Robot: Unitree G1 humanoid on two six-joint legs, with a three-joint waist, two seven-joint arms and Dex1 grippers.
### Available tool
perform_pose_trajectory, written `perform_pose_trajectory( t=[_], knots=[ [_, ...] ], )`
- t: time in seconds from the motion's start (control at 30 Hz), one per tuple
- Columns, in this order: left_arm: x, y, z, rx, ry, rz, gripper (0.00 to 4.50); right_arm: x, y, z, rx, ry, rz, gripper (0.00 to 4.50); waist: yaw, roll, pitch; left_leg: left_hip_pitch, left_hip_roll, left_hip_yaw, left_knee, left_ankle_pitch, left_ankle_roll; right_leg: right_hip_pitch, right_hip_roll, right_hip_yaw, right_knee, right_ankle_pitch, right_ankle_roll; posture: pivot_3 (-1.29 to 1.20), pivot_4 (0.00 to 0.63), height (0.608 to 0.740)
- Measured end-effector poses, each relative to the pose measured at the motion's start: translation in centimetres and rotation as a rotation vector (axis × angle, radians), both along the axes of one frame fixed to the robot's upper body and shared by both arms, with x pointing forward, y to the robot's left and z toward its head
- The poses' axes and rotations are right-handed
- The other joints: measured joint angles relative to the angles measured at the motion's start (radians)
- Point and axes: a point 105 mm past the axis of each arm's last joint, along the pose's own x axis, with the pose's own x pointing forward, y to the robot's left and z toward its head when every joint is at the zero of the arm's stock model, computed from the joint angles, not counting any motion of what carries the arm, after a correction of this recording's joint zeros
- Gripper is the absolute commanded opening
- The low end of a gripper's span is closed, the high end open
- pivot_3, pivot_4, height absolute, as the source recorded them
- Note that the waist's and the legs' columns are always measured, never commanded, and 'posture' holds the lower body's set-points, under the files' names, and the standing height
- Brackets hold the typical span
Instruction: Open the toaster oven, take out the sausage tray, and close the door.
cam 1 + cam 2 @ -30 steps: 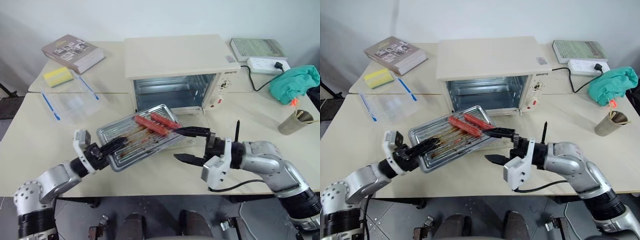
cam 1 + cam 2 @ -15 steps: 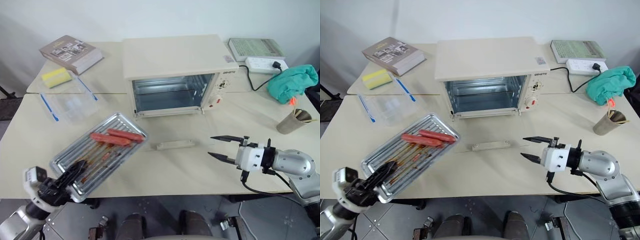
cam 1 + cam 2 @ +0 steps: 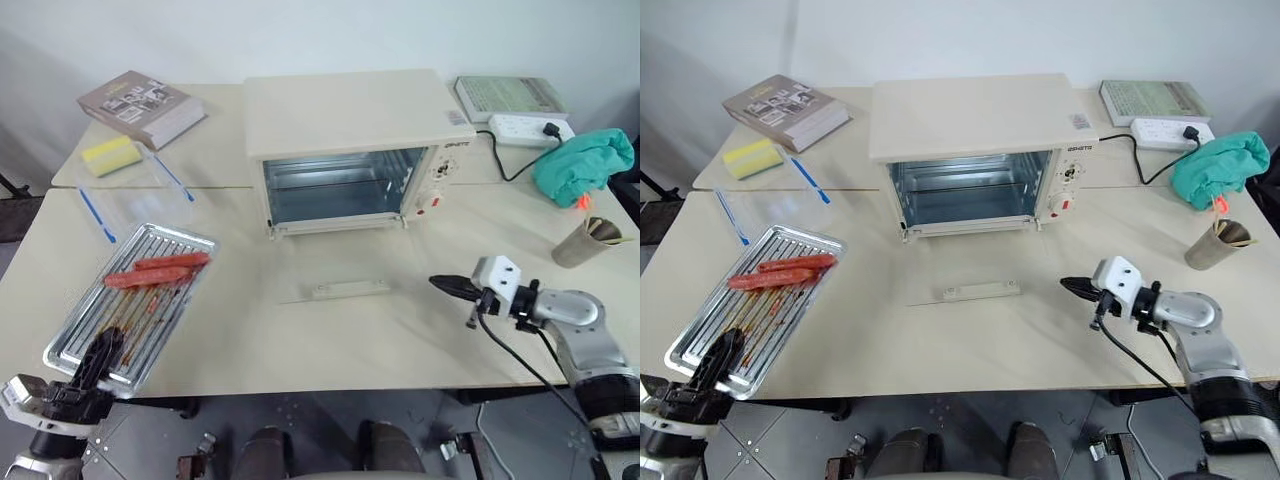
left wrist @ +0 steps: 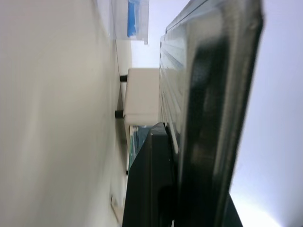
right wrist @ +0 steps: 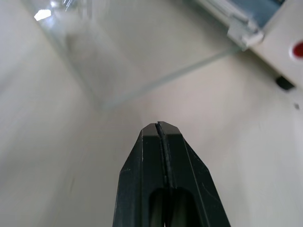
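sausage tray between left gripper's jaws

Open toaster oven on a desk; left gripper clamps the sausage tray; right gripper pinched together.

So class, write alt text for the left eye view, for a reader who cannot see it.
A cream toaster oven stands on a table with its glass door folded down flat. At the table's left edge the left gripper, shut, holds the sausage tray with two sausages. The right gripper is shut, holding nothing.
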Motion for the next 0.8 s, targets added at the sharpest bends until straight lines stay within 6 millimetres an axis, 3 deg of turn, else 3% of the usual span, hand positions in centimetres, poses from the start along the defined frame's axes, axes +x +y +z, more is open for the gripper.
perform_pose_trajectory(
  t=[0.23, 0.5, 0.8],
  knots=[
    [1.0, 0.0, 0.3, 0.012, 0.012, -0.001, 0.00, 0.4, 1.9, 1.8, 0.192, -0.003, 0.061, 0.01, 0.000, 0.000, 0.000, -0.001, 0.001, 0.000, 0.000, -0.001, -0.001, 0.000, 0.002, -0.001, 0.002, 0.000, 0.000, 0.00, 0.150, 0.740],
    [1.0, 0.3, 0.8, 0.035, 0.011, -0.028, 0.00, -0.4, 2.9, 7.1, 0.346, -0.085, 0.113, 0.01, 0.002, 0.000, 0.000, -0.001, 0.001, 0.000, 0.000, -0.002, -0.001, 0.000, 0.002, 0.000, 0.002, 0.000, 0.000, 0.00, 0.150, 0.740],
    [1.3, -0.2, 1.5, 0.091, 0.015, -0.136, 0.00, 1.3, 4.4, 11.8, 0.513, -0.151, 0.075, 0.01, 0.001, 0.000, 0.000, -0.001, 0.002, 0.001, -0.001, -0.003, -0.002, -0.002, 0.003, 0.000, 0.003, 0.000, 0.000, 0.00, 0.150, 0.740]
  ],
)
